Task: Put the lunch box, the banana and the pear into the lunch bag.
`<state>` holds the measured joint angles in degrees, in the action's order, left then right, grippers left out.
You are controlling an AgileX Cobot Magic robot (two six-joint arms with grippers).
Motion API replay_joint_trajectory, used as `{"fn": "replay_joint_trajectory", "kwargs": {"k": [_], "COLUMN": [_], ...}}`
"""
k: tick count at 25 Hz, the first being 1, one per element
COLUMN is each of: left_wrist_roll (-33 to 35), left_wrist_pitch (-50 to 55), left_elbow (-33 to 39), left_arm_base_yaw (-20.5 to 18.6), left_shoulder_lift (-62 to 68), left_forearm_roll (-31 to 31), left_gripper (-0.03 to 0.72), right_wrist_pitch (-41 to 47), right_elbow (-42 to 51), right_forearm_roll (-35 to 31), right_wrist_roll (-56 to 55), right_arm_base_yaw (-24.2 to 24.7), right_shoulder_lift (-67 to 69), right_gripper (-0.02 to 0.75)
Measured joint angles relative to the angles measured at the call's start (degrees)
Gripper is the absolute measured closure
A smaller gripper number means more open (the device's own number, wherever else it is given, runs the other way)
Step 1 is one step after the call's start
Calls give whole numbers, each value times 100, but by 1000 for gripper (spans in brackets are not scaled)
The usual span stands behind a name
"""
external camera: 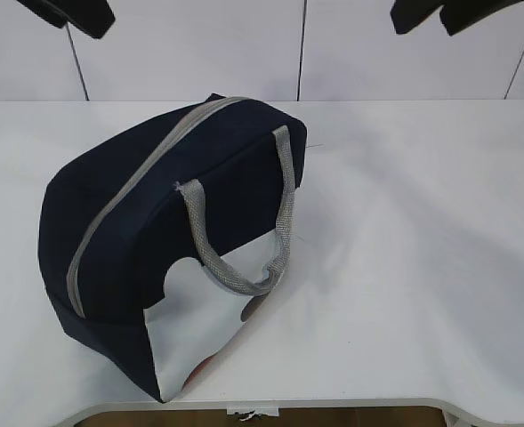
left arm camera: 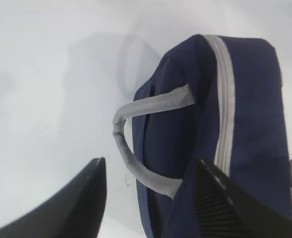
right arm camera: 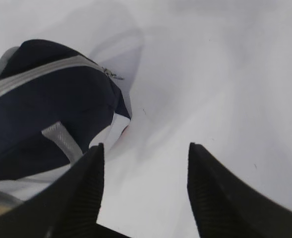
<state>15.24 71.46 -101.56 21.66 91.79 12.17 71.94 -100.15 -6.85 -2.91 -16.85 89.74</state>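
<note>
The navy-blue lunch bag lies on the white table, left of centre. Its grey zipper looks closed along the top, and a grey handle hangs over its white side panel. The bag also shows in the left wrist view and the right wrist view. My left gripper is open and empty, raised above the bag at the exterior view's top left. My right gripper is open and empty over bare table, at the top right. The lunch box, banana and pear are out of view.
The white table stretches to the right of the bag. Its front edge runs just below the bag. A white panelled wall stands behind the table.
</note>
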Motion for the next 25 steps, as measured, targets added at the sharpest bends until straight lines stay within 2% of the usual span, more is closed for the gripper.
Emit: {"fn": "replay_joint_trajectory", "kwargs": {"k": [6, 13, 19, 25], "left_wrist_roll": [-132, -143, -143, -143], "left_wrist_pitch": [11, 71, 71, 84], "left_elbow": [486, 1836, 2802, 3868], "left_arm_base_yaw": [0, 0, 0, 0], "left_shoulder_lift": [-807, -2147, -3353, -4748], "left_forearm_roll": [0, -53, -75, -286], "left_gripper": [267, 267, 267, 268], "right_wrist_pitch": [0, 0, 0, 23], "right_elbow": [873, 2232, 3002, 3850], "right_forearm_roll": [11, 244, 244, 325], "right_wrist_roll": [123, 217, 326, 438], "right_arm_base_yaw": [0, 0, 0, 0], "right_shoulder_lift": [-843, -2265, -3258, -4852], "right_gripper": [318, 318, 318, 318]}}
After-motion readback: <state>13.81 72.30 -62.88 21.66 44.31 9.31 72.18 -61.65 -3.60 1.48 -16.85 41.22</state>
